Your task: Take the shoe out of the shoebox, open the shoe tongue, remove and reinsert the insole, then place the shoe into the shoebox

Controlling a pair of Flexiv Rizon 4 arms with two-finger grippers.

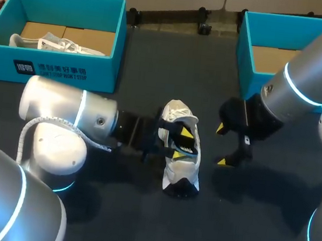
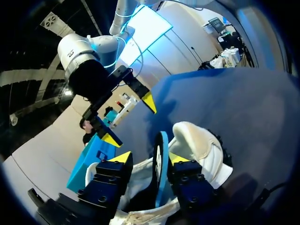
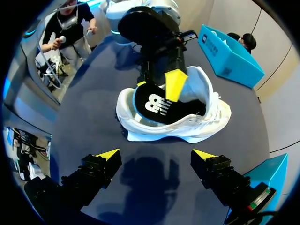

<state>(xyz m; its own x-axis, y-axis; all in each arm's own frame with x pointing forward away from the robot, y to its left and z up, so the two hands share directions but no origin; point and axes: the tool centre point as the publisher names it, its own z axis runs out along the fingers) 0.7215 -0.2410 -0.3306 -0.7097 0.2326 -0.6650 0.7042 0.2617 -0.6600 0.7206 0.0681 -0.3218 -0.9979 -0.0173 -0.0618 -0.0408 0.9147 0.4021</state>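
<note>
Two jobs: left claw (image 1: 183,142), part-open astride the centre-frame insole (image 3: 154,105), should pinch squarely; wide-open right claw (image 1: 222,145) could steady the shoe (image 1: 181,170).

White cloth shoe (image 3: 187,129) (matt insole (image 3: 159,110))

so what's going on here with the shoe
A white shoe lies on the table, outside the boxes. The left hand is at its opening, with the insole standing half out between its open fingers. The right hand hangs open beside the shoe, touching nothing. A second shoe lies in the blue box at the back left.
</note>
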